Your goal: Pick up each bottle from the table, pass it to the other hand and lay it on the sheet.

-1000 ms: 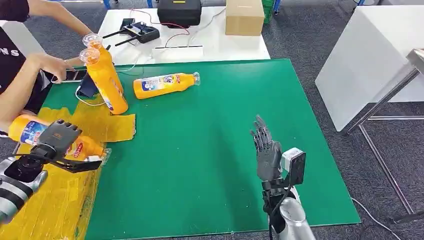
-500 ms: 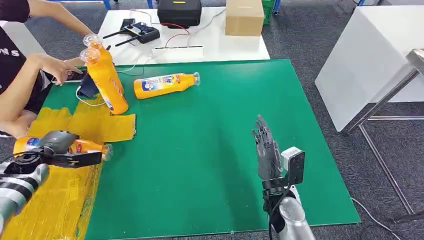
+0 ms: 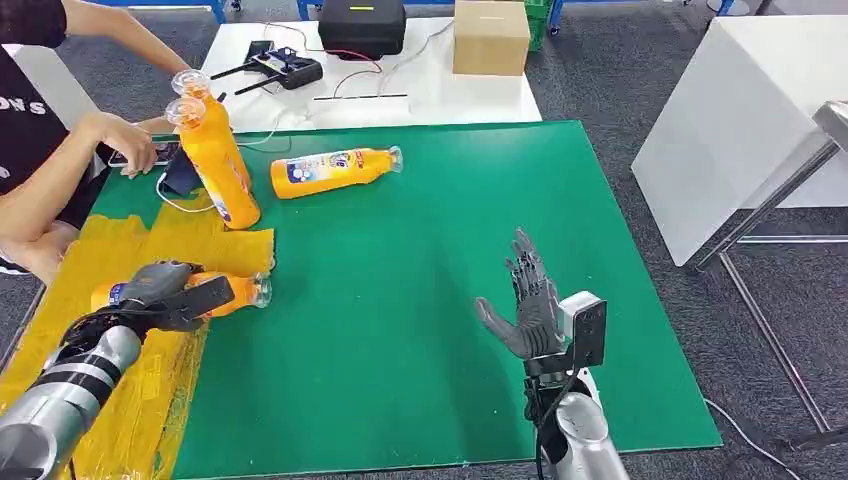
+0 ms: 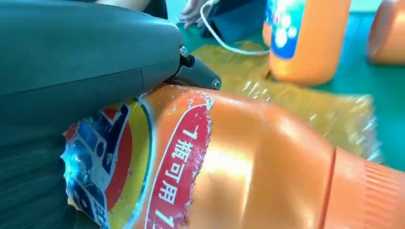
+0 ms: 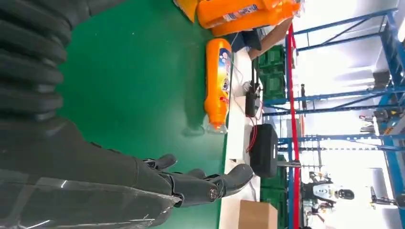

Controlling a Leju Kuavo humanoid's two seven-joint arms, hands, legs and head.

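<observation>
My left hand (image 3: 165, 287) grips an orange bottle (image 3: 236, 294) on its side, its cap pointing towards the middle of the green mat (image 3: 420, 250). Close up, the bottle's (image 4: 248, 162) red and blue label sits under my left hand (image 4: 71, 71). It hangs at the right edge of the yellow sheet (image 3: 140, 240). My right hand (image 3: 526, 305) stands upright over the mat, fingers spread and thumb out, holding nothing; the right hand (image 5: 143, 176) is well clear of the bottles. Another bottle (image 3: 332, 170) lies on the mat, and two upright bottles (image 3: 214, 160) stand at the sheet's far corner.
A person's hand (image 3: 125, 135) rests on a phone at the mat's far left corner, beside a dark pouch and a white cable. Behind the mat, a white table (image 3: 440, 90) carries a cardboard box (image 3: 490, 35), a black case and a controller. A white cabinet (image 3: 740, 120) stands at the right.
My left hand has carried the bottle rightward, from over the sheet's left part to its right edge. My right hand's thumb has swung out to the side.
</observation>
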